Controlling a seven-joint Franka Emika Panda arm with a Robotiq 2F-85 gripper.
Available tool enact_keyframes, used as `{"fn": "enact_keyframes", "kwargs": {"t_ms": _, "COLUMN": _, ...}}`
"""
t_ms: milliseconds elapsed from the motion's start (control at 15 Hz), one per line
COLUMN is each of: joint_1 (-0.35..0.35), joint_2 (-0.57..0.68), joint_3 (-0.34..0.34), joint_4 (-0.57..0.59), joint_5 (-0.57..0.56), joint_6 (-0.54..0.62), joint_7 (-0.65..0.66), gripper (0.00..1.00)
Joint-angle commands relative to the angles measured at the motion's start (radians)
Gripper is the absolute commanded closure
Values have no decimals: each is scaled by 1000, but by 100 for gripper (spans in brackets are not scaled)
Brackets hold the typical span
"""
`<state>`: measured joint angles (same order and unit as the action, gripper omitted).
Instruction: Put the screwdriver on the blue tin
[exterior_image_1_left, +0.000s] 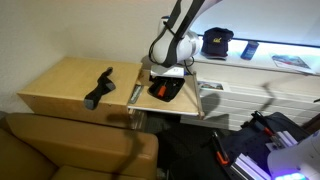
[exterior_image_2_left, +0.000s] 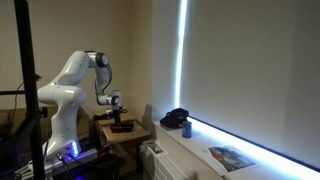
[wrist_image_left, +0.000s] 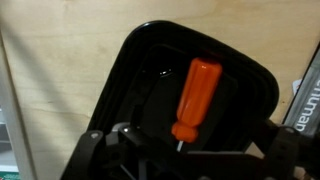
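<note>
Wrist view: screwdriver (wrist_image_left: 193, 92) lies flat in the black tray (wrist_image_left: 122, 70), orange handle toward the far end, silvery shaft pointing at the camera. The claw (wrist_image_left: 185, 158) hangs over the shaft end, spread wide, one finger (wrist_image_left: 92, 150) at the left and its mate at the right. Nothing is held between them.

Progress: nothing done yet, as far as I can judge. The tool is not gripped and not lifted. Left to do: close on it, raise it clear of the tray, carry it over, set it down on the tin.

Blue tin (exterior_image_2_left: 187, 128) shows in an exterior view, on the white ledge (exterior_image_2_left: 200, 150), just beside a dark cap (exterior_image_2_left: 175, 118). It is well apart from the tray and sits higher than the wooden table (exterior_image_1_left: 60, 80).

Edges and room: the raised tray rim hems the tool on both sides, so the fingers must drop inside it. A long black thing (exterior_image_1_left: 100, 88) lies far left on the table, out of the way. The cap crowds one side of the tin. A magazine (exterior_image_2_left: 232, 157) lies further along the ledge.
</note>
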<state>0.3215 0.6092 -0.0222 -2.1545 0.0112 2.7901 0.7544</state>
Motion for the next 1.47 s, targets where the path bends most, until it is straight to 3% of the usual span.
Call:
{"fn": "enact_keyframes", "kwargs": {"t_ms": 0, "joint_1": 62, "joint_2": 82, "joint_3": -51, "joint_4": 73, "joint_5": -7, "joint_6": 2, "joint_7": 21, "gripper": 0}}
{"fn": "enact_keyframes", "kwargs": {"t_ms": 333, "joint_1": 73, "joint_2": 152, "joint_3": -56, "joint_4": 135, "joint_5": 16, "joint_6": -20, "joint_7": 15, "gripper": 0}}
{"fn": "enact_keyframes", "kwargs": {"t_ms": 400, "joint_1": 67, "joint_2": 161, "joint_3": -51, "joint_4": 138, "joint_5": 25, "joint_6": -18, "joint_7": 16, "gripper": 25}}
{"fn": "enact_keyframes", "kwargs": {"t_ms": 467, "joint_1": 69, "joint_2": 166, "joint_3": -56, "joint_4": 137, "joint_5": 27, "joint_6": -13, "joint_7": 19, "gripper": 26}}
{"fn": "enact_keyframes", "kwargs": {"t_ms": 1067, "joint_1": 46, "joint_2": 157, "joint_3": -53, "joint_4": 153, "joint_5": 88, "joint_6": -15, "joint_7": 25, "gripper": 89}}
{"fn": "enact_keyframes", "kwargs": {"t_ms": 1400, "joint_1": 24, "joint_2": 77, "joint_3": -43, "joint_4": 97, "joint_5": 109, "joint_6": -53, "joint_7": -3, "gripper": 91}}
